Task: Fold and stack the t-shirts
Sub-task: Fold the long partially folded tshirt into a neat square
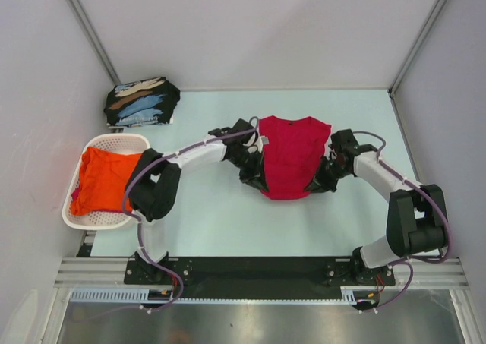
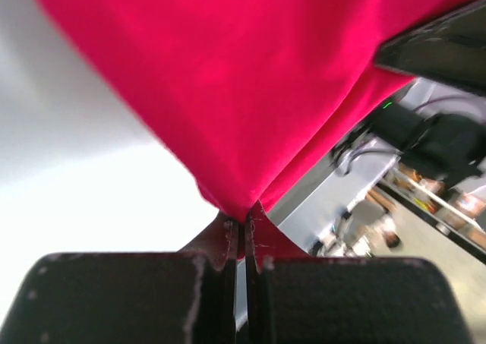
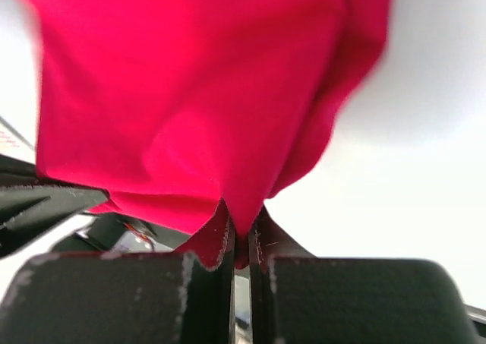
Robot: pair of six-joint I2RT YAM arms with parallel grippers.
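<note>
Here the table (image 1: 228, 230) carries everything, and the red t-shirt (image 1: 292, 156) is spread near its middle, between the two arms. Its long axis runs away from the arm bases: the neckline is at the far end, the hem at the near end. Well apart on the left, the white basket (image 1: 121, 137) holds a crumpled orange t-shirt (image 1: 102, 178). Beyond it, at the far left corner, the black t-shirts (image 1: 140, 101) sit already folded in a pile.

The left gripper (image 1: 257, 181) is clamped on the red t-shirt at its near left edge, and the right gripper (image 1: 317, 183) is clamped on it at the near right edge. In each wrist view the jaws stand together with a pinch of red cloth squeezed between them, and the fabric fans out beyond the fingertips. So the body of the shirt lies on the far side of both claws, and neither arm is nearer than the other.

The next fold probably calls for both arms to carry the hem evenly along that axis toward the neckline. An uneven pull would likely skew it.
</note>
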